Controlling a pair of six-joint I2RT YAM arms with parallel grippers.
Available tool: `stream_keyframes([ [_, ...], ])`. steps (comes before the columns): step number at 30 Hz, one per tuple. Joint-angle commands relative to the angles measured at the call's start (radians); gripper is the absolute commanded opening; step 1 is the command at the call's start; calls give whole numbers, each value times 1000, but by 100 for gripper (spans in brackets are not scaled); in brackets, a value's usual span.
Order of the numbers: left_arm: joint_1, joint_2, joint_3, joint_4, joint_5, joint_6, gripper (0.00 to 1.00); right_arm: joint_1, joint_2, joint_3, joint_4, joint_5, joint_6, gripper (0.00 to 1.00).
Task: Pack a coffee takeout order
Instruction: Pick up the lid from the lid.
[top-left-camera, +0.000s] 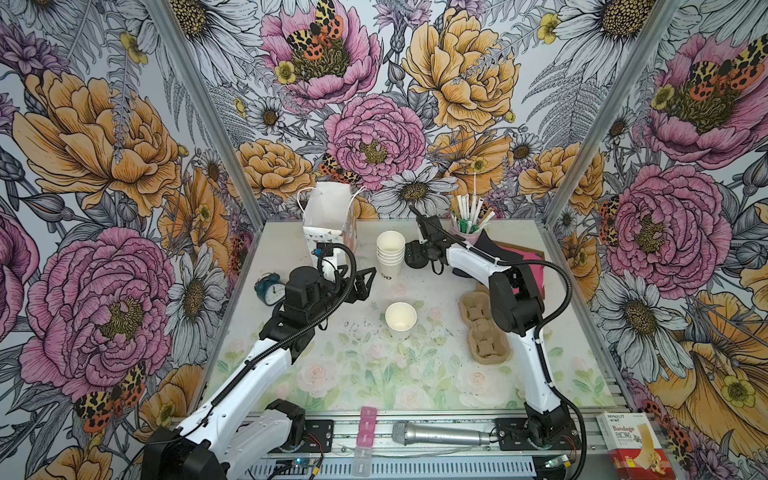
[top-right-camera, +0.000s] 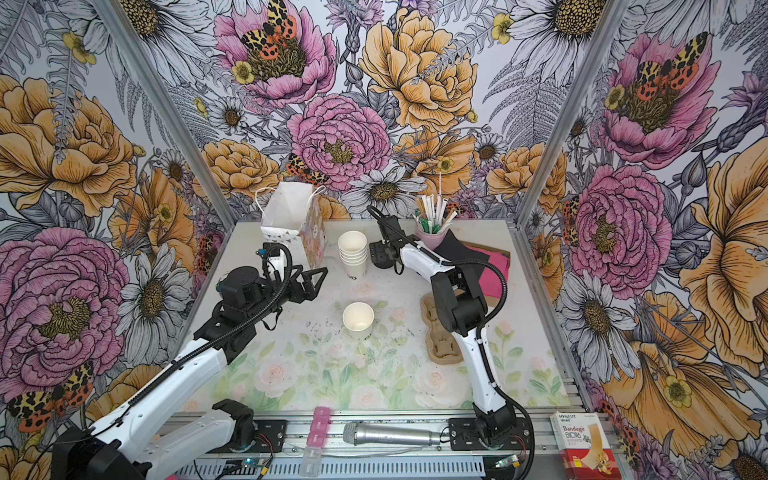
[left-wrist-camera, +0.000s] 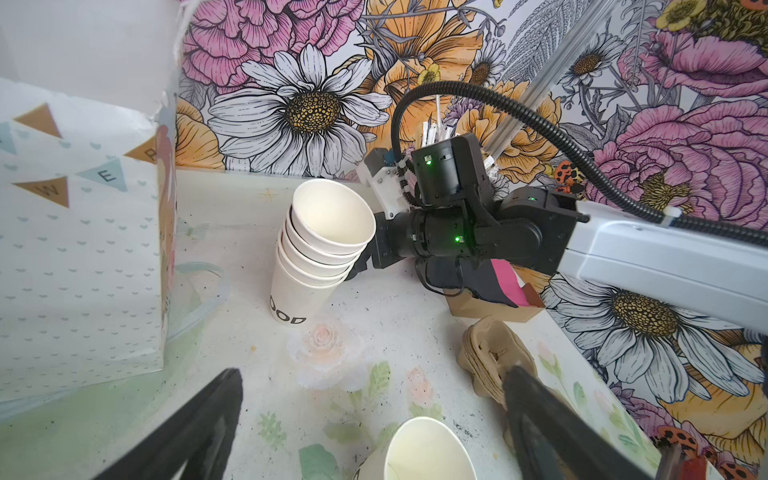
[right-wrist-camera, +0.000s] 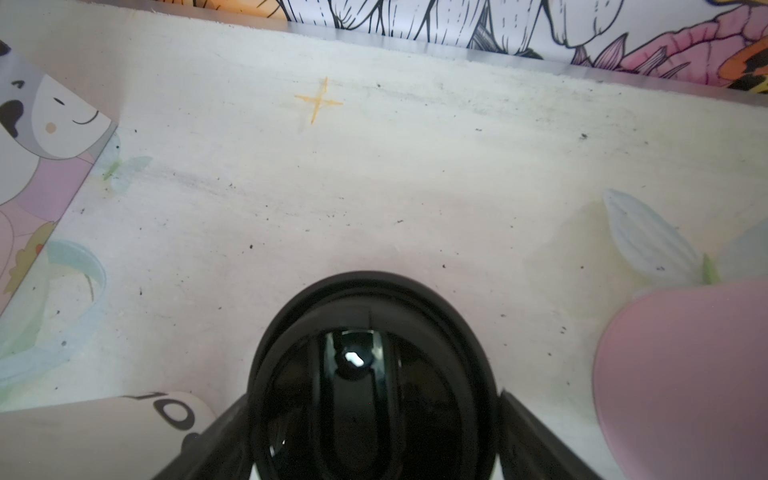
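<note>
My left claw (top-left-camera: 369, 284) hangs spread and empty just beside the paper bag (top-left-camera: 328, 220). The white cup (top-left-camera: 400, 319) stands upright at mid-table, in front of that claw and a little to its right, nearer to it than to my right arm. Behind the cup is the cup stack (top-left-camera: 390, 253).

Just right of the stack, my right claw (right-wrist-camera: 372, 397) points down with its fingers wide on either side of the black lid (right-wrist-camera: 374, 357). The lid is round, so no axis matters. The fingers look to be at the rim, and they are just closing on it.

The wrist view cuts off the lid's near half, but it shows from above at the claw's tip. The black napkin (top-left-camera: 492, 247) lies partly under that arm.
</note>
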Motion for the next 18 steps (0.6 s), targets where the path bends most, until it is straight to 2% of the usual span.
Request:
stream_keyframes([
  [1,-2,4,-14,-11,-21,22,99,5,24,33,0,18,-25,87],
  [5,-3,2,-17,-12,-24,22,99,5,32,38,-7,23,-24,82],
  [9,0,1,-19,-11,-23,22,99,5,31,31,-8,39,-24,72],
  [18,-1,4,-21,-11,-24,19,99,3,-7,28,-9,12,-12,70],
])
